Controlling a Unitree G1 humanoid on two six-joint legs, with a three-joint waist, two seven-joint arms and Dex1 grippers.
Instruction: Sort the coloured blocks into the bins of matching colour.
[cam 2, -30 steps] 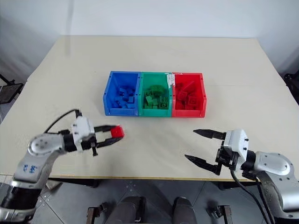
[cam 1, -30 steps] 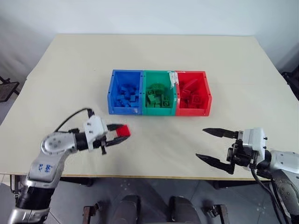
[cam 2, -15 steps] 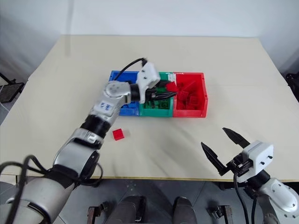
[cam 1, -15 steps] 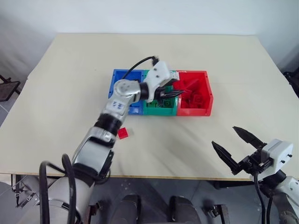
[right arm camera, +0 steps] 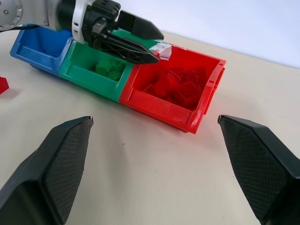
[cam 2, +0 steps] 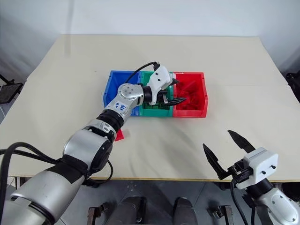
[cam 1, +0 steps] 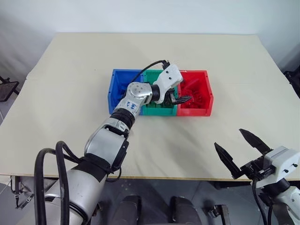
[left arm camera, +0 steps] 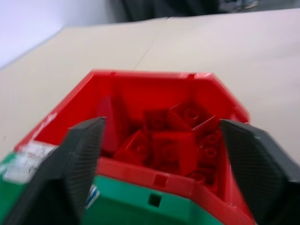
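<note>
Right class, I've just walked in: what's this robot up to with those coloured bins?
It is sorting toy blocks by colour. The left end effector reaches over the red bin, open, with nothing between its fingers; red blocks lie in the bin below it. One red block sits on the table in front of the blue bin. The right end effector hangs open near the table's front edge, holding nothing.

No legible text or labels.

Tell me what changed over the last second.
The left gripper swung from the table's near side to the red bin. Its jaws opened, and the red block they held is gone from them. The right gripper drew back, open. The bins stayed put.
</note>
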